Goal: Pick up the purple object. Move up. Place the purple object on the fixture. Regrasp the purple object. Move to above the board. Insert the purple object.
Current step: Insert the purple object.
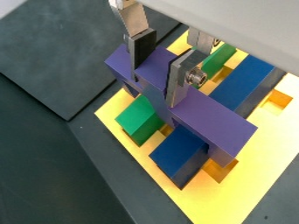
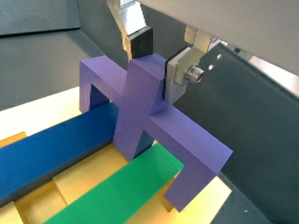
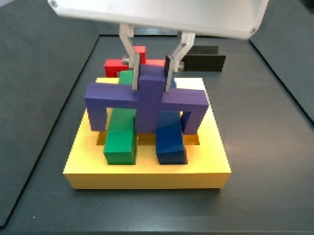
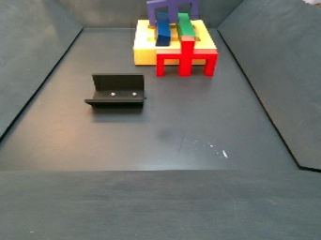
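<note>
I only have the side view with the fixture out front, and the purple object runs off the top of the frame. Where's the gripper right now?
Observer: The gripper is directly above the board, with its fingers on either side of the centre post of the purple object.
Operator: Is it clamped on the post?
Observer: Yes. In a wrist view one silver finger looks to sit against the post, and so does the other.
Operator: Anything under the crossbar besides the green piece?
Observer: Yes, a blue block lies beside the green block, and both pass under the crossbar.
</note>
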